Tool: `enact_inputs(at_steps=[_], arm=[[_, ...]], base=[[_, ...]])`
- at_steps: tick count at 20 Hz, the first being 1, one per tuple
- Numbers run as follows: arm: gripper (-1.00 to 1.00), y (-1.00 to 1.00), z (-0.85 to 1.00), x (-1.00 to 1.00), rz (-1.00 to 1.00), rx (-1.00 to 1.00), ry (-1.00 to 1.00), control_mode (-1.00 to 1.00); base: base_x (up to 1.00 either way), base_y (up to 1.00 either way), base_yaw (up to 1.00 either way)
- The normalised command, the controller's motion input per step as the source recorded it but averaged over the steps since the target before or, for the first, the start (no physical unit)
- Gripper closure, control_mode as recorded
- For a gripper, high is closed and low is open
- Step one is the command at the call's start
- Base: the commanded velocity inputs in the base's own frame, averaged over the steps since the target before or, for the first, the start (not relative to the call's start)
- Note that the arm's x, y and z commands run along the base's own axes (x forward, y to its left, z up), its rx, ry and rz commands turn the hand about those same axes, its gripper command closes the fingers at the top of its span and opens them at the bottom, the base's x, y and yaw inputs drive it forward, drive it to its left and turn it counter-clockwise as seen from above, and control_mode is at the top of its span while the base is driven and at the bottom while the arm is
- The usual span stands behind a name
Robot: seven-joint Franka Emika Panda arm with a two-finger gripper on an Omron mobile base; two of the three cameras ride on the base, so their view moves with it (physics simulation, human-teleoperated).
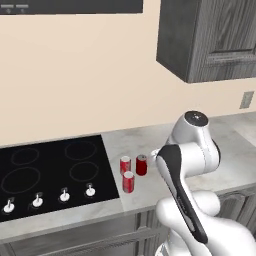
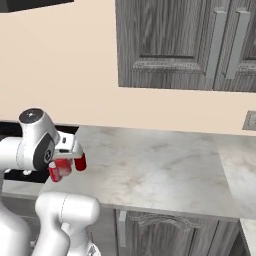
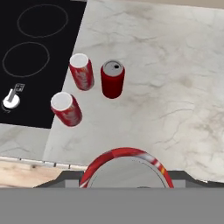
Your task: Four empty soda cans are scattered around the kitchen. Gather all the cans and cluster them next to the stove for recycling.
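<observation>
Three red soda cans stand upright in a tight group on the grey marble counter, just right of the black stove (image 1: 50, 170): one at the back left (image 1: 125, 164), one at the back right (image 1: 141, 165) and one in front (image 1: 128, 182). The hand view looks down on the same three (image 3: 82, 72) (image 3: 112, 79) (image 3: 66, 109). A fourth soda can (image 3: 126, 168) fills the bottom of the hand view with its silver top and red rim, and my gripper (image 2: 64, 152) is shut on it. It hangs above the counter, to the right of the group.
White knobs (image 1: 64, 196) line the stove's front. The marble counter (image 2: 160, 160) runs on to the right. Dark wood wall cabinets (image 1: 210, 40) hang above, and an outlet (image 1: 246, 100) sits on the wall. My own arm hides part of the counter in the left base view.
</observation>
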Motion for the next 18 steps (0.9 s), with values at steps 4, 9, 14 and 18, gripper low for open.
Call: enact_inputs(at_steps=[4, 9, 14, 18], arm=[[1.00, 0.05, -0.29, 0.22, 0.00, 0.00, 0.00, -1.00], [1.00, 0.05, -0.29, 0.24, 0.02, 0.00, -0.02, -1.00], [1.00, 0.13, -0.35, 0.40, 0.02, 0.00, 0.00, -1.00], [1.00, 0.05, -0.35, 0.35, 0.03, 0.00, 0.00, -1.00]], base=[[0.00, 0.00, 0.00], [0.00, 0.00, 0.00], [0.00, 0.00, 0.00], [0.00, 0.00, 0.00]])
